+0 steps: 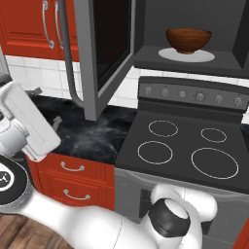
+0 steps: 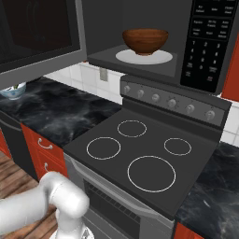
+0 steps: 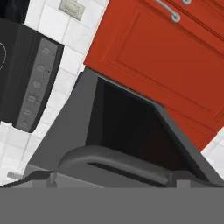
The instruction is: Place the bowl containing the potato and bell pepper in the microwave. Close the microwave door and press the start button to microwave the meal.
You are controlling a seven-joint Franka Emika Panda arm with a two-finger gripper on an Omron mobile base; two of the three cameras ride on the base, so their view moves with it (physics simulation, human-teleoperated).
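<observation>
Stove (image 1: 182,146) fills the left base view's centre, black marble tabletop (image 1: 90,131) at left; upper right, the bowl (image 1: 188,40) sits inside the microwave (image 1: 194,61), microwave door (image 1: 104,53) swung open. Right base view: white bowl (image 2: 13,90) at left edge. Hand view: door handle (image 3: 116,162) low centre, red cabinet (image 3: 162,57) upper right; tool spread wide, holding nothing.

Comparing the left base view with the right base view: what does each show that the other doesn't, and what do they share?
Left base view alone: the microwave door seen from its edge with its long bar handle, swung open, and red cabinet doors behind it.
Right base view alone: the microwave's keypad and a white bowl at the far left of the counter.
Both: the bowl sitting on the white plate inside the open microwave, above the stove with four rings.
</observation>
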